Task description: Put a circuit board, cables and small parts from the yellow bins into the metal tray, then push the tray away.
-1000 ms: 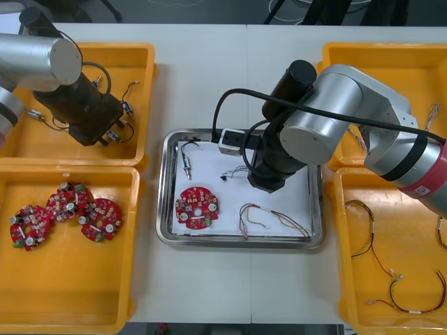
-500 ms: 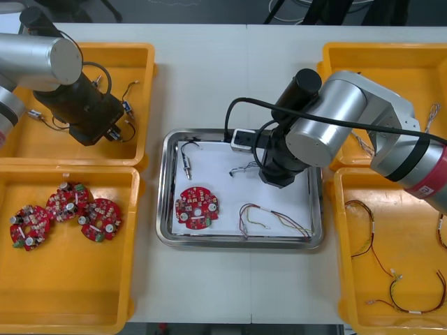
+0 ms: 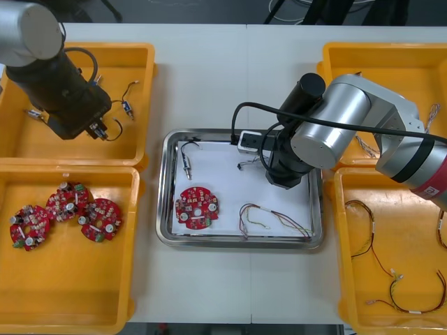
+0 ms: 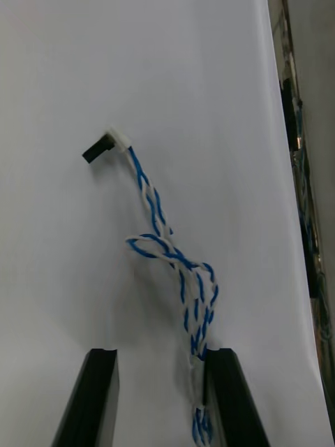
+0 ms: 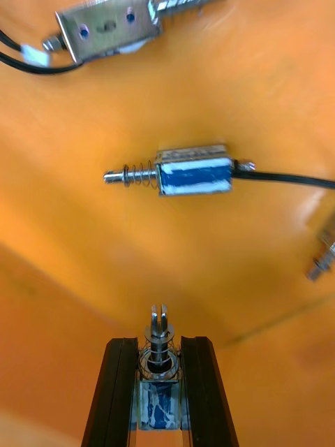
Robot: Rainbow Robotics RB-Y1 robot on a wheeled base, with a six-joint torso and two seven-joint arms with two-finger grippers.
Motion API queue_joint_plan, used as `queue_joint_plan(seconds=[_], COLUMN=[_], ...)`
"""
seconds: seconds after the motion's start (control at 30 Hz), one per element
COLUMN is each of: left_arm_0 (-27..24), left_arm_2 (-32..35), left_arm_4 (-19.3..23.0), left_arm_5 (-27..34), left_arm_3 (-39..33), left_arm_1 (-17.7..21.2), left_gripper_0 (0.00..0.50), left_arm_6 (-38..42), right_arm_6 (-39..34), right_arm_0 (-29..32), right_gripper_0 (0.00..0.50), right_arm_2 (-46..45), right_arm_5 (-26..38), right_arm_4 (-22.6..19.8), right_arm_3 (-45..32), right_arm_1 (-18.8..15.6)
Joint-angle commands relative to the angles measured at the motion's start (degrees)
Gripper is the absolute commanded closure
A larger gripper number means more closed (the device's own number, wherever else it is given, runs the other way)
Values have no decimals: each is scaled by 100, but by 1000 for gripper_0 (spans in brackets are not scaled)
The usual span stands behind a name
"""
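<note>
Clamping small metal part (image 5: 159,323) in L claw (image 5: 159,342); R claw (image 4: 160,354) spread over cable (image 4: 150,202).

Twisted cable (image 4: 167,255) tail off-frame

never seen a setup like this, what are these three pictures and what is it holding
This is a two-armed robot sorting parts. The wide picture looks down on a table with four yellow bins and a metal tray between them. The upright pictures come from wrist cameras; the black bars are fingers. The left gripper, over the far left bin, is shut on a small metal part. The right gripper is open over the tray, a twisted blue and white cable lying by its fingers. The tray also holds a red circuit board and a red and yellow cable.
</note>
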Motion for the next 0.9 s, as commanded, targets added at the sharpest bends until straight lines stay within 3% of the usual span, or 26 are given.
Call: queue_joint_plan(seconds=[0.03,0.37,0.9], left_arm_0=[-177,-177,25], left_arm_2=[155,155,-144], left_arm_4=[50,103,182], left_arm_5=[458,1144,1381], left_arm_3=[-792,-2014,-3719], left_arm_1=[493,599,432], left_gripper_0=[500,500,500], left_arm_6=[-365,-180,523], right_arm_6=[103,-46,-231], right_arm_0=[-220,-229,-334], right_gripper_0=[0,0,0], right_arm_2=[57,-92,-795], right_arm_5=[-46,332,1475], right_arm_4=[-30,-126,-232], right_arm_3=[-47,-389,-1119], right_arm_1=[-139,-139,10])
